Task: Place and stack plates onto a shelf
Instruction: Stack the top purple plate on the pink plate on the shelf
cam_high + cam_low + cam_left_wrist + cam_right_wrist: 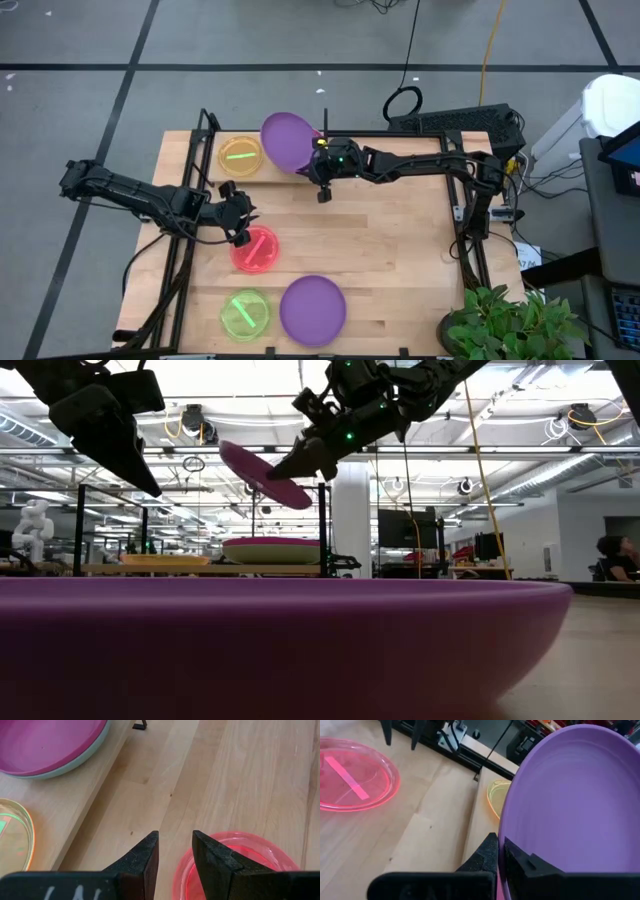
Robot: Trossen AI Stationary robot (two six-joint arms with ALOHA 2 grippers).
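Right gripper (501,851) pinches smooth round purple plate (570,800).

**Wood, plastic and dark metal**

The worktop (400,250) is pale wood with a fine straight grain and a smooth, matt face. The shelf (75,815) is the same light board, edged by a thin black metal frame (400,133). The purple plate (570,800) is opaque plastic, smooth with a soft sheen. The red plate (352,775) and the orange plate (497,795) are translucent, glossy plastic. The left pincer (175,852) has matt black fingers (142,857) with a grainy, rough surface.
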